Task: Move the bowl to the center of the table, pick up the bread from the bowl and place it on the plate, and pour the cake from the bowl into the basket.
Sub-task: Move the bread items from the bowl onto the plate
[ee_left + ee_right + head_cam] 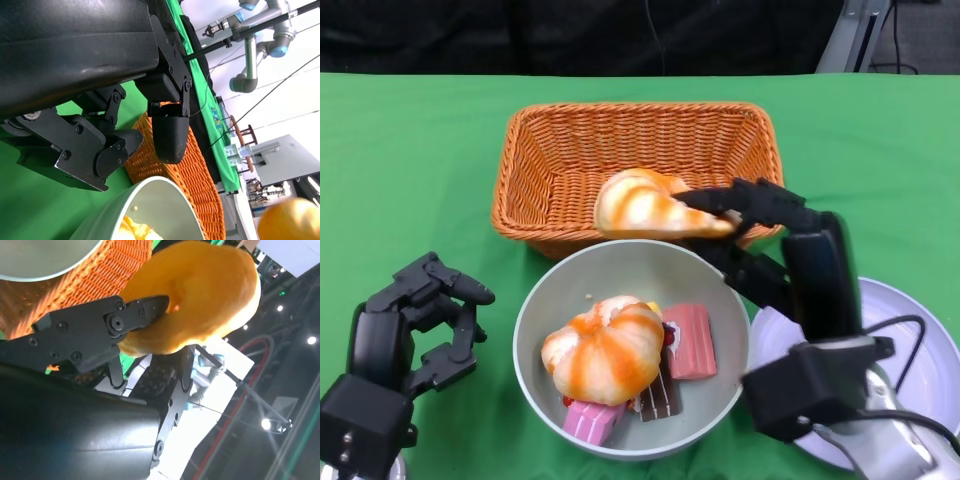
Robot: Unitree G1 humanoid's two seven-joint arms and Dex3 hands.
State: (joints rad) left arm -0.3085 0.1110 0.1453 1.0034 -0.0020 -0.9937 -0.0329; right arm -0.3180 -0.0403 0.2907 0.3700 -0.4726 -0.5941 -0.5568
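Right hand [745, 225] pinches croissant [650, 208], frame centre, lifted over bowl [535, 310] rim, likely bound for plate [920, 330] lower right. Left hand [425, 320] released, lower left.

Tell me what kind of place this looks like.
Probably a robotics lab: a table under green cloth set with toy food, an industrial robot arm in the background, and bright ceiling lights overhead.

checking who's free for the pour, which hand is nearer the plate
Right. The right hand reaches from directly over the plate, holding a croissant above the basket's near rim. The left hand sits beside the bowl, holding nothing.
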